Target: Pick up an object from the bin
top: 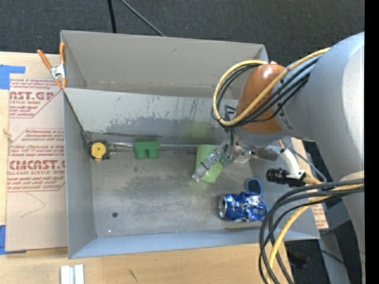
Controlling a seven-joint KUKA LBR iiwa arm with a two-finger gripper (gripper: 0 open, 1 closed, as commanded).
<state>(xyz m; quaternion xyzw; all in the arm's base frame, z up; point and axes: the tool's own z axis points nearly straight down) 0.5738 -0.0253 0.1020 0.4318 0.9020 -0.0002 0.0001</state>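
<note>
Camera view: the gripper hangs low in the grey metal bin, above and just left of the crushed blue metal can. It touches a pale green, soft-looking plastic piece lying tilted there. I'd guess that piece is the target, since it lies apart from the can. Whether the gripper is apart or clamped on it, I cannot tell.

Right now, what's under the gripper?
A pale green bottle-like thing lies on the bin floor under the gripper. Its right end is covered by the gripper, so contact can't be judged.
</note>
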